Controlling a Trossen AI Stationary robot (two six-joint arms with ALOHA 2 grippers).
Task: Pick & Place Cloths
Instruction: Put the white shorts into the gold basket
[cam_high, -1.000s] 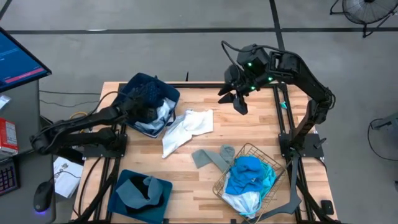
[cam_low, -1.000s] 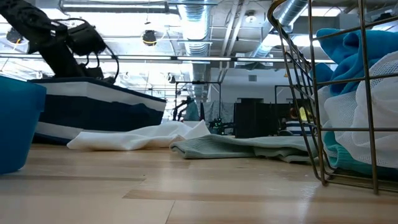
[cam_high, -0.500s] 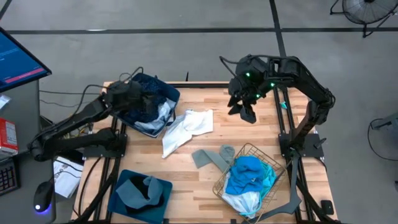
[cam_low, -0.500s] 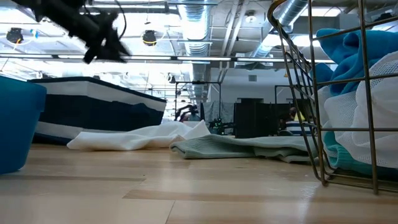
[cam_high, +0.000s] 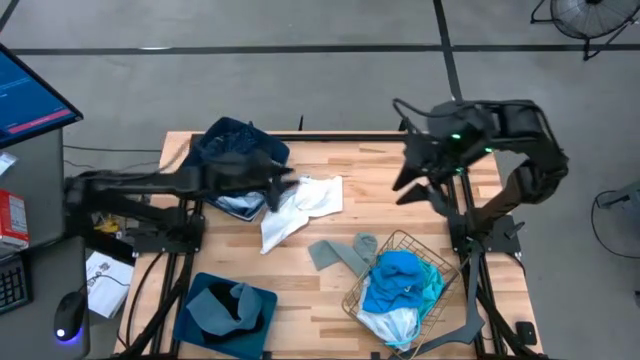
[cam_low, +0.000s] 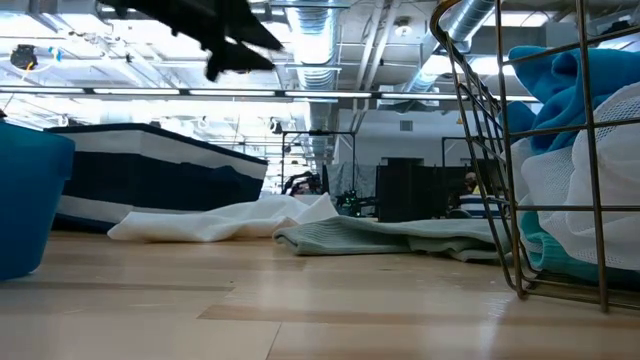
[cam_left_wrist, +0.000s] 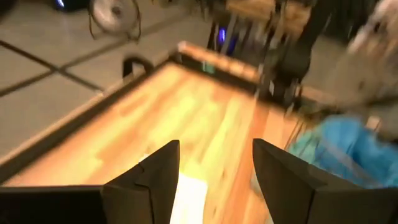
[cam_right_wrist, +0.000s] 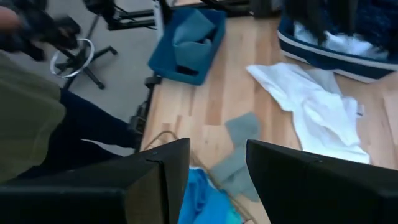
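A white cloth (cam_high: 300, 205) lies spread on the table beside the far-left dark blue bin (cam_high: 235, 140). That bin holds a pale cloth (cam_high: 248, 192). A grey cloth (cam_high: 340, 252) lies flat by the wire basket (cam_high: 432, 262), which holds cyan (cam_high: 400, 278) and white (cam_high: 392, 322) cloths. Another grey cloth (cam_high: 228, 305) sits in the near-left bin. My left gripper (cam_high: 284, 185) (cam_left_wrist: 216, 144) hangs open above the white cloth's left edge, holding nothing. My right gripper (cam_high: 408, 186) (cam_right_wrist: 217, 144) hovers open over the table's far right, also holding nothing.
The wire basket (cam_low: 520, 150) stands at the near right, close to the low camera. The near-left bin (cam_high: 262, 300) stands at the table's front left. Bare wood (cam_high: 370, 205) lies between the white cloth and the right arm. A person's clothing (cam_right_wrist: 31, 118) shows beyond the table.
My left gripper has risen out of the far-left bin and swung toward the table's right, ending over the white cloth's left edge with nothing in it. My right gripper has drawn back toward the table's right edge. No cloth has moved.
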